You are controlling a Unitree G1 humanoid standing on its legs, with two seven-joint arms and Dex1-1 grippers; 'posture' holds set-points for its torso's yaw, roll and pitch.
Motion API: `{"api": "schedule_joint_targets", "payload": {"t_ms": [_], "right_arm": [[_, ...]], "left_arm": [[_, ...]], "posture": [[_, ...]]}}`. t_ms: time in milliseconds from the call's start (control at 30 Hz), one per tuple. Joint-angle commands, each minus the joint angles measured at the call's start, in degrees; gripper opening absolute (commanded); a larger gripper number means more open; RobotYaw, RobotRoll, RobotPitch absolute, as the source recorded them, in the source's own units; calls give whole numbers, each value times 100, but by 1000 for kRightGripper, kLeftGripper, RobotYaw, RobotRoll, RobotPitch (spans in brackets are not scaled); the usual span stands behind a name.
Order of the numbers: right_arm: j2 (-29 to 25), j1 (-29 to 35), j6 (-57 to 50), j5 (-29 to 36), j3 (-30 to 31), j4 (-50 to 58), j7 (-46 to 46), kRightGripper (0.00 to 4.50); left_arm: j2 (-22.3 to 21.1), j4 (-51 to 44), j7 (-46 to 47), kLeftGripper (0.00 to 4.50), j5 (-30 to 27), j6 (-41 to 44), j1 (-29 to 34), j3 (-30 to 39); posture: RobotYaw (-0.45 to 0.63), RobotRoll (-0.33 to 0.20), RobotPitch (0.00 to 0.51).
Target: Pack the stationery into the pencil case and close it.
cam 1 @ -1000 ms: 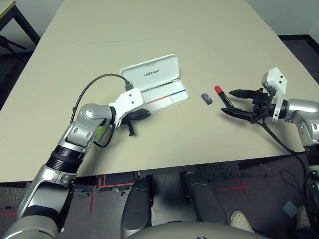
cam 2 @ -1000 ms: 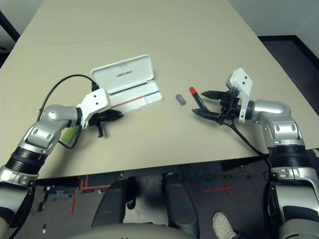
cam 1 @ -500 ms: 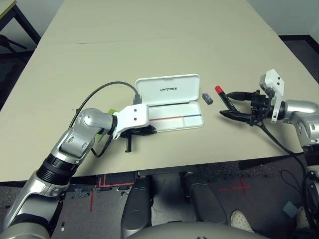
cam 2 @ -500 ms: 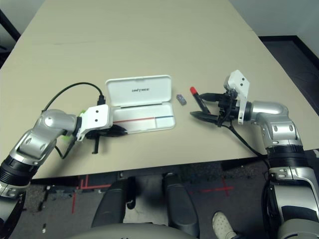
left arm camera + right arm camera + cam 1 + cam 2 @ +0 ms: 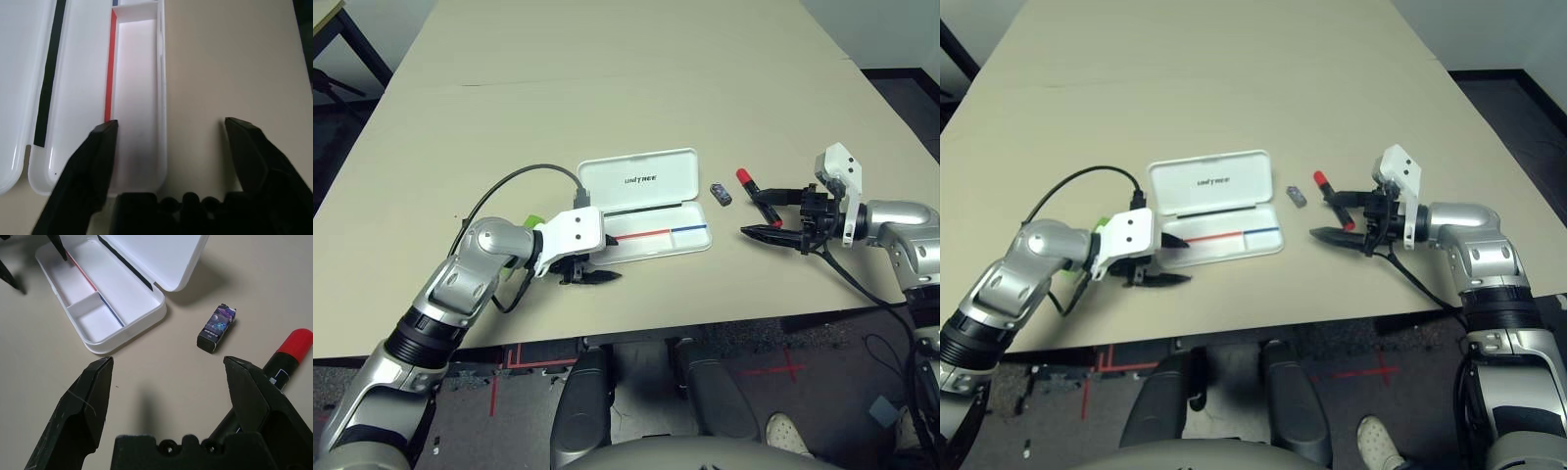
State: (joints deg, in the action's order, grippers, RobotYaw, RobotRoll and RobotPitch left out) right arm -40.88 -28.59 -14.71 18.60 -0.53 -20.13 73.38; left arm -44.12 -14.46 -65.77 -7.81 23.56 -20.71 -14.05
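One pencil case lies open, its lid flat behind the tray. The left gripper, fingers spread wide, straddles the tray's front wall at its left end. One red marker lies just beside the wide-open right gripper, under one finger. One small eraser sits between case and marker. One green highlighter peeks out behind the left wrist.

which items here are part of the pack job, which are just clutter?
Job: pencil case, open; red marker; small dark eraser block; green highlighter, partly hidden behind the left arm.
Clutter: none visible; besides these, just the table.
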Motion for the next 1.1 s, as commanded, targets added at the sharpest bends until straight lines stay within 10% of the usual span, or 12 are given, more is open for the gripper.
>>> {"api": "schedule_joint_targets", "payload": {"t_ms": [33, 633, 1100], "right_arm": [[9, -5, 77, -75, 82, -63, 63, 4500], [282, 130, -737, 509, -998, 476, -1563, 4500], [592, 50, -2105, -10, -612, 856, -3377, 4500]], "left_arm": [[-171, -360, -74, 4465, -280, 232, 160, 192], [-742, -806, 14, 4465, -1006, 398, 322, 1095], [-720, -715, 37, 4465, -860, 57, 253, 1064]], "posture": [[-12, 0, 208], [4, 0, 210], [14, 0, 204]]}}
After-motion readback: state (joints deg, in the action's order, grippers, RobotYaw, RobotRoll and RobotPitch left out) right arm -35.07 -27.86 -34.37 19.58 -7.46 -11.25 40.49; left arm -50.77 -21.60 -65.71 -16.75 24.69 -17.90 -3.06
